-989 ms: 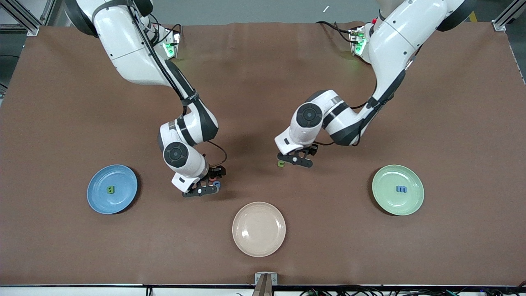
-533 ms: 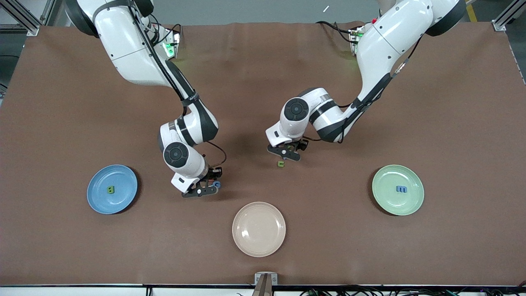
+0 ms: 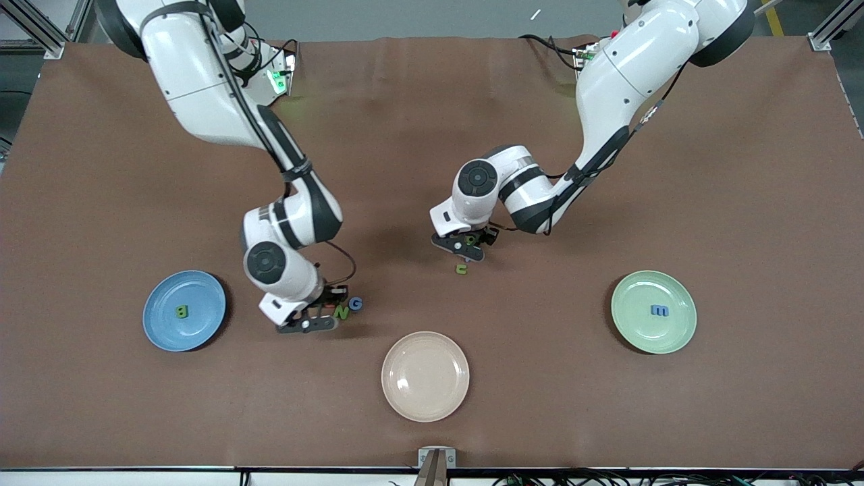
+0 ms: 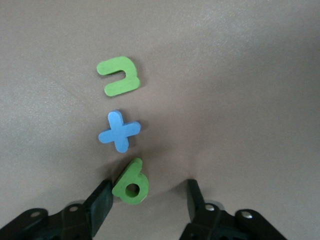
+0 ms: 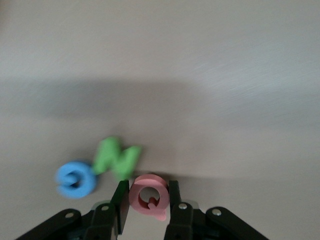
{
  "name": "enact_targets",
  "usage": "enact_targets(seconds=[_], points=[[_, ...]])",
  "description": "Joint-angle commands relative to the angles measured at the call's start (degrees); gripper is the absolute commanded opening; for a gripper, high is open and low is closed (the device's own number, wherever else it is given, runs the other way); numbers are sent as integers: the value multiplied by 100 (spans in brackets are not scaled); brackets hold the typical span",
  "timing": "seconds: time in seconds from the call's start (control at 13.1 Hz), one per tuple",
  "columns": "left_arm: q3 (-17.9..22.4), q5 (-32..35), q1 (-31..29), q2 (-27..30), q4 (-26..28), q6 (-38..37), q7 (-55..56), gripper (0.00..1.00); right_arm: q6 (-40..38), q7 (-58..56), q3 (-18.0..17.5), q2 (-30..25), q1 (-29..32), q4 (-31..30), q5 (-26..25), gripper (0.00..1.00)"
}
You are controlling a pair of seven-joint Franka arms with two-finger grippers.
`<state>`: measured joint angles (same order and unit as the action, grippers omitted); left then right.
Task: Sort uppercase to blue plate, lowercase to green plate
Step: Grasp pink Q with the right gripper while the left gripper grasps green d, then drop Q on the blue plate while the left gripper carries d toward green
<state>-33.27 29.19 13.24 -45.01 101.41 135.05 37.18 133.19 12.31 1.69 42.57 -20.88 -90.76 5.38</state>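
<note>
Right hand [image 5: 145, 200] clamped on pink Q-like letter [image 5: 148, 194], just beside green N [image 3: 343, 312] and blue G [image 3: 356, 304], over the counter [image 3: 742, 202] between blue plate [image 3: 162, 331] and beige plate [image 3: 425, 405]. Left hand [image 4: 148, 200] hung with jaws apart around green q-like letter [image 4: 131, 183], one finger touching it; whether gripped, cannot tell. Blue x [image 4: 119, 132] and green u [image 3: 461, 268] lay nearby. Green B [image 3: 181, 312] sat in the blue plate, blue m [image 3: 659, 310] in green plate [image 3: 682, 331]. Judged light, soft foam, best pinched across flat edges, prone to tipping. Brown matte covering, plenty of room around.
</note>
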Motion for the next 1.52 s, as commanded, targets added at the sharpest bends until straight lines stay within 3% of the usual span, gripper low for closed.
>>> enact_targets(seconds=[0.0, 0.38, 0.61, 0.68, 0.76, 0.84, 0.91, 1.07, 1.22, 1.45], points=[[49, 121, 56, -78, -78, 48, -18, 54, -381, -648, -107, -310, 741, 68, -20, 1], [119, 438, -5, -96, -51, 39, -18, 34, -504, -2510, -107, -337, 1866, 59, -20, 2], [128, 429, -23, -87, -51, 39, -9, 11, -513, -3250, -98, -328, 2298, 15, -20, 5], [128, 429, -23, -78, -51, 31, 8, 3, -513, -3391, -107, -311, 2394, 6, -20, 14], [128, 429, -31, -52, -60, -4, 26, 1, -513, -3401, -98, -311, 2430, 6, -20, 34], [128, 429, -58, -26, -60, -22, 26, 1, -513, -3419, -98, -311, 2431, 6, -20, 65], [128, 429, -101, 27, -60, -40, 34, 1, -513, -3410, -98, -311, 2422, 6, -20, 80], [102, 412, -207, 290, -60, -363, 78, 1, -513, -3366, -107, -311, 2369, 6, -20, 93], [93, 394, -295, 632, -34, -889, 9, 1, -504, -3218, -125, -319, 2229, 24, 6, 94], [-91, 368, -987, 958, 1, -1322, -53, 1, -522, -1781, -142, -424, 1677, 41, 15, 97]])
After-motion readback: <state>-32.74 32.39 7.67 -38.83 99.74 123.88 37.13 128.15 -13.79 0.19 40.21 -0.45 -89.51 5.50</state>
